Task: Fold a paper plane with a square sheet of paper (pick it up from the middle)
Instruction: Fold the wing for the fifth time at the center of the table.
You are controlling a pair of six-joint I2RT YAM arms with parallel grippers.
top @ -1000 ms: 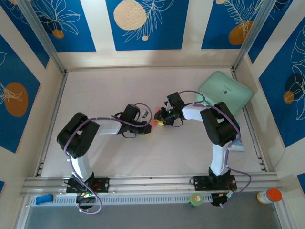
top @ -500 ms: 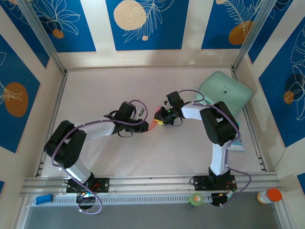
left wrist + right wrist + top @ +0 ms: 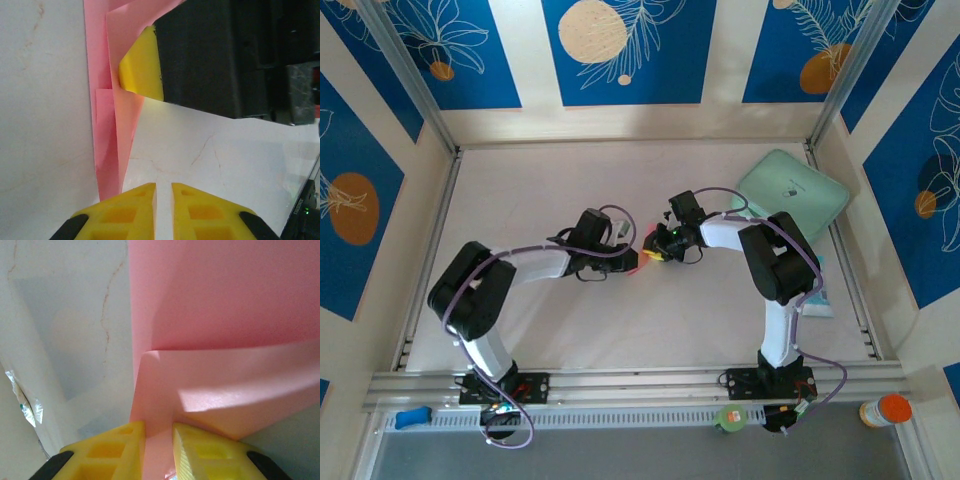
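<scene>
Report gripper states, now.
Left gripper: closed, empty; the paper lies beside it.
Right gripper: closed on the paper.

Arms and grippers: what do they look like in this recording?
Both the left arm and right arm have white links, bulky black joint housings and a purple cable looped along them. The left gripper and right gripper have black bodies and yellow fingers with ribbed hollows.

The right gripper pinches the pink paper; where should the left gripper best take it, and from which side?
Probably the free near end of the folded paper, away from the right gripper. The left gripper should come from its own side, along the strip: that end is narrow, layered and unheld.
</scene>
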